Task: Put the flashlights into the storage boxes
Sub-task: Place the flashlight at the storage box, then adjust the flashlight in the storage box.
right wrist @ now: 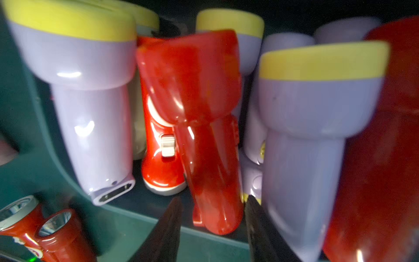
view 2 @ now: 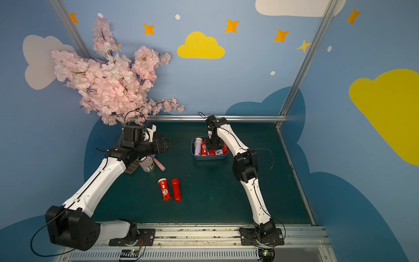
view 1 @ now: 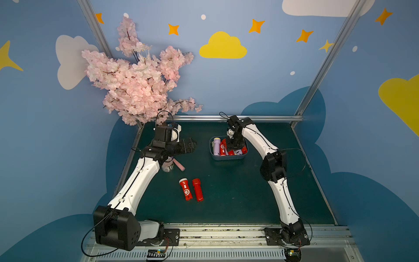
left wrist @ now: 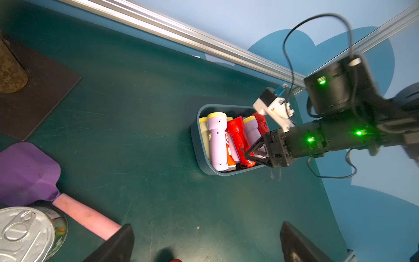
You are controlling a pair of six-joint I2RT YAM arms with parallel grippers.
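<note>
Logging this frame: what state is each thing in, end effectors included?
storage box: upright, holding a pile of flashlights.
two red flashlights: lying on the table, outside the box.
left end effector: wide open, empty.
right end effector: over the box, jaws slightly parted astride a red flashlight.
can: upright, pull-tab lid sealed.

text: none legible | red flashlight (view 1: 186,190), near centre: white round emblem, characters unreadable | can (view 2: 147,165), left: label print too small

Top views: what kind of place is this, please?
Probably a robot test booth, decorated like a nursery: two robot arms on a rail, walls painted with clouds and stars, a fake blossom branch.
</note>
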